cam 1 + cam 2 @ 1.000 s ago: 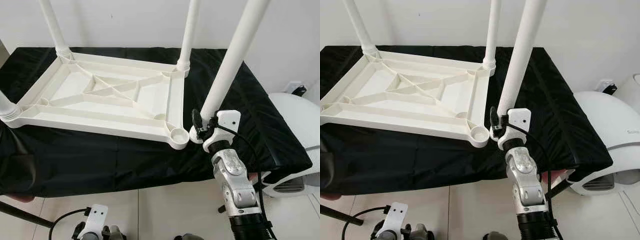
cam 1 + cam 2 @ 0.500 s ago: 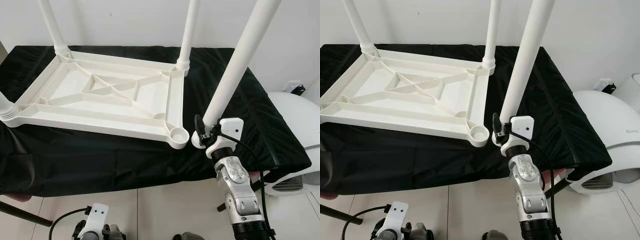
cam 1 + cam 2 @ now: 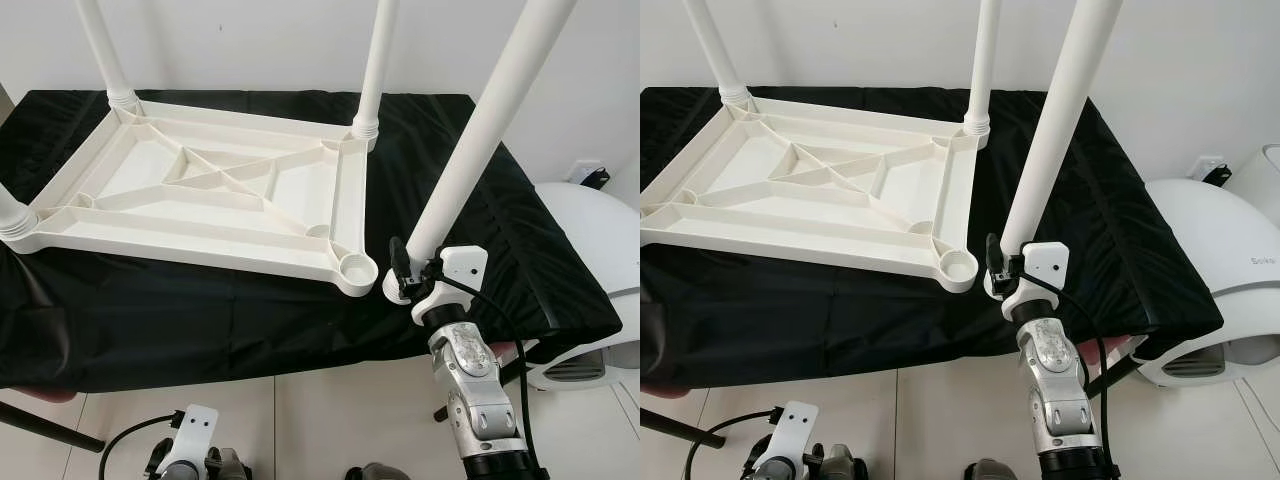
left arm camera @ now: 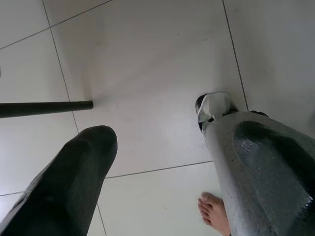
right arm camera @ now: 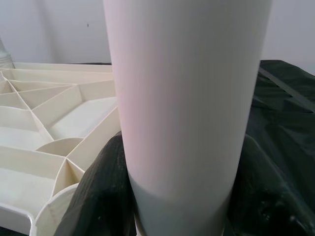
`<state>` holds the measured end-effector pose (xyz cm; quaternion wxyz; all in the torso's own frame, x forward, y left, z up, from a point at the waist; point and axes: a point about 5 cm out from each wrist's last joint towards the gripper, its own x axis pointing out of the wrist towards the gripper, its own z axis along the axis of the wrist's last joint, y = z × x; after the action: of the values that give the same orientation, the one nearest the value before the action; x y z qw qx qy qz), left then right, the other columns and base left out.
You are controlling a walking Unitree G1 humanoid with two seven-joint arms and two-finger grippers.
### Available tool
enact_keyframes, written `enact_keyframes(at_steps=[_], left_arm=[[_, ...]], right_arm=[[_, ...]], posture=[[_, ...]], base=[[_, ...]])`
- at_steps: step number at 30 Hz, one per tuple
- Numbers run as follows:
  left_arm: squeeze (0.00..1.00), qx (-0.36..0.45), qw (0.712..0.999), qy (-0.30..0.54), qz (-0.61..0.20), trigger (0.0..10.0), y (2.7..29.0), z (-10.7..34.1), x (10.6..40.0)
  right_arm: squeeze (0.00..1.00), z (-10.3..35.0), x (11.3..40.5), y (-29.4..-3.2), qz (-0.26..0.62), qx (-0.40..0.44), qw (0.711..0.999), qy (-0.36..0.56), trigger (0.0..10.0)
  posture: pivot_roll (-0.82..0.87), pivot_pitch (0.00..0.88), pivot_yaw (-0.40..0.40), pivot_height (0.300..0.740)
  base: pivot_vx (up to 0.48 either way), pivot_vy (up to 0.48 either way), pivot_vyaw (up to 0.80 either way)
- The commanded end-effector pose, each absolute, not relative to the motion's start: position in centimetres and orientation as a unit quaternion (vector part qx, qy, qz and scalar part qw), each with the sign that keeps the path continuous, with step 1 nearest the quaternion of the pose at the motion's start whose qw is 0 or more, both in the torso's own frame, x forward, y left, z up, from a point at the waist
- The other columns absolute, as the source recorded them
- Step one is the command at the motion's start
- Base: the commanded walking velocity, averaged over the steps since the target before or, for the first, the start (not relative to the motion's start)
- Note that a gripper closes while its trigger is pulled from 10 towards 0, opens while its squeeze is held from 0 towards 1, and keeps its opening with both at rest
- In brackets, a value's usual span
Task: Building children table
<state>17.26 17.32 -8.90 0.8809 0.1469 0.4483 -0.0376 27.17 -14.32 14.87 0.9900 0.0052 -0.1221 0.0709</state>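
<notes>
Black cloth (image 3: pixel 200 320) covers the workbench before you; on it lies the white tabletop (image 3: pixel 200 200), underside up, with three legs already standing in its corners: two at the far side (image 3: pixel 372 70) (image 3: pixel 105 50) and one at the near left (image 3: pixel 8 215). The near right corner socket (image 3: pixel 356 268) is open and unfilled. Your right gripper (image 3: pixel 412 272) clasps the loose fourth leg (image 3: pixel 480 140) near its lower end, one black finger on each side, as the right wrist view confirms. This leg leans up and to the right, its foot just beside the socket, over the cloth. A white rounded appliance (image 3: pixel 600 260) stands to the right of the bench. Your left gripper (image 4: pixel 157 162) hangs idle over the tiled floor (image 4: pixel 147 73), fingers spread apart; a person's bare toes (image 4: pixel 214 211) and a dark rod (image 4: pixel 44 108) show below. Compared with one second ago, the held leg leans further right and the gripper sits slightly lower.
</notes>
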Motion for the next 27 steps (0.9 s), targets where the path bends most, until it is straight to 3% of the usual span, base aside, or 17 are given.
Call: enact_keyframes(at_steps=[1,27], left_arm=[[0.00,0.139,0.864,0.480,-0.062,10.0,16.55,-9.78,15.47],[0.00,0.140,0.861,0.485,-0.061,10.0,16.56,-9.88,15.28]], right_arm=[[0.00,15.35,27.30,-14.50,0.069,0.009,0.988,-0.137,10.0],[0.00,15.56,27.44,-14.34,0.070,0.012,0.987,-0.143,10.0]], posture=[[0.01,0.123,-0.002,0.740],[0.01,0.128,-0.008,0.740]], base=[[0.000,0.000,0.00],[0.000,0.000,0.00]])
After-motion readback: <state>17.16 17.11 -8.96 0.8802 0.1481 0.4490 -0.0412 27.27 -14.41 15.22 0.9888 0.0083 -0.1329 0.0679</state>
